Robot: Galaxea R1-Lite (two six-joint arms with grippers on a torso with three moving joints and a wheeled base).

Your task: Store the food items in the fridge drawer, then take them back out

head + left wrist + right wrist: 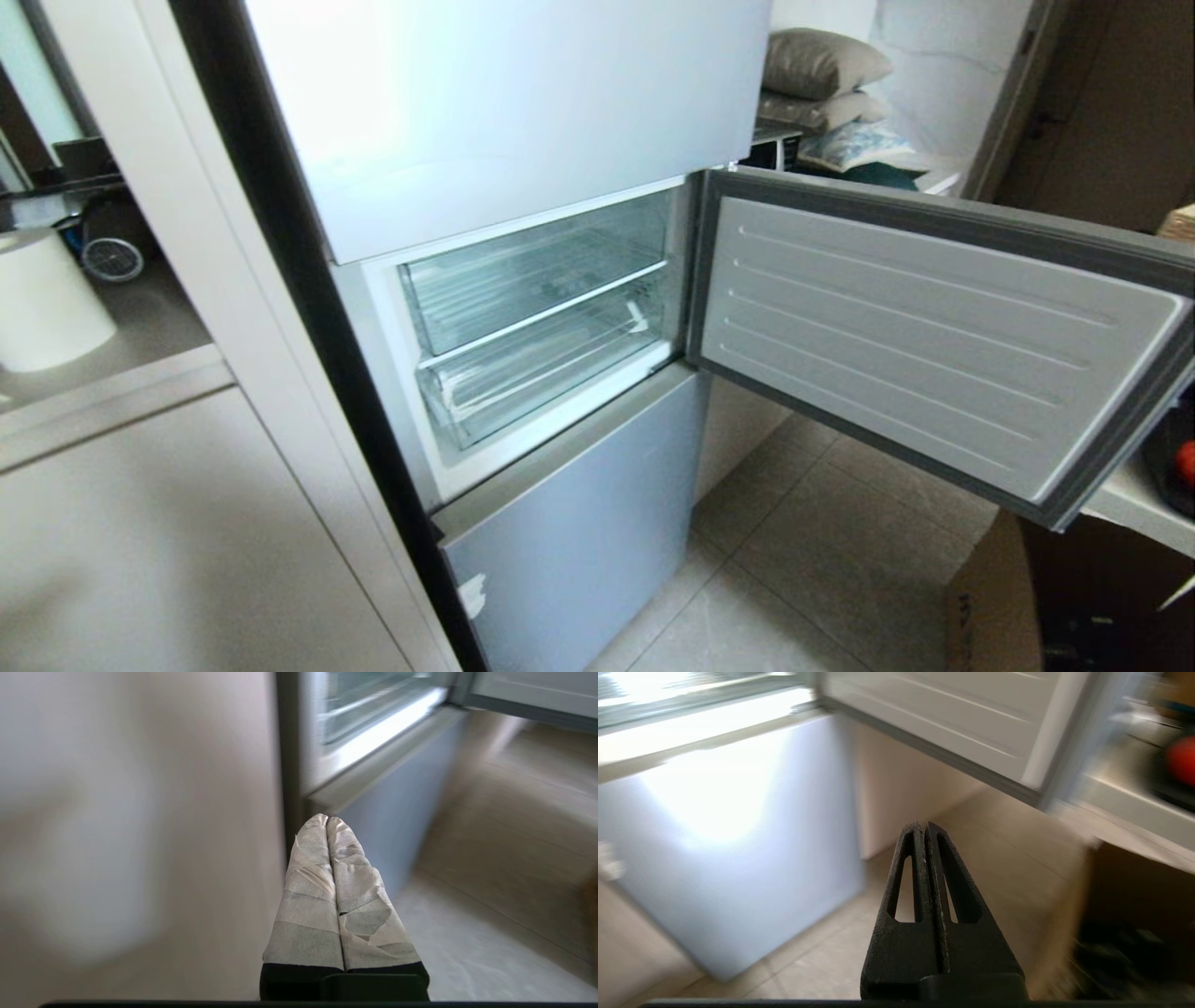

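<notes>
The fridge's middle compartment stands open, with two clear plastic drawers inside, an upper one and a lower fridge drawer, both pushed in. One round red food item shows at the far right edge on a dark tray; it appears blurred in the right wrist view. Neither arm is in the head view. My left gripper, its fingers wrapped in pale tape, is shut and empty, low beside the fridge's left edge. My right gripper, black, is shut and empty, facing forward below the open door.
The compartment door is swung wide open to the right, over the tiled floor. A closed pale-blue lower door sits beneath. A white cabinet flanks the fridge on the left. A cardboard box stands at the bottom right under a white shelf.
</notes>
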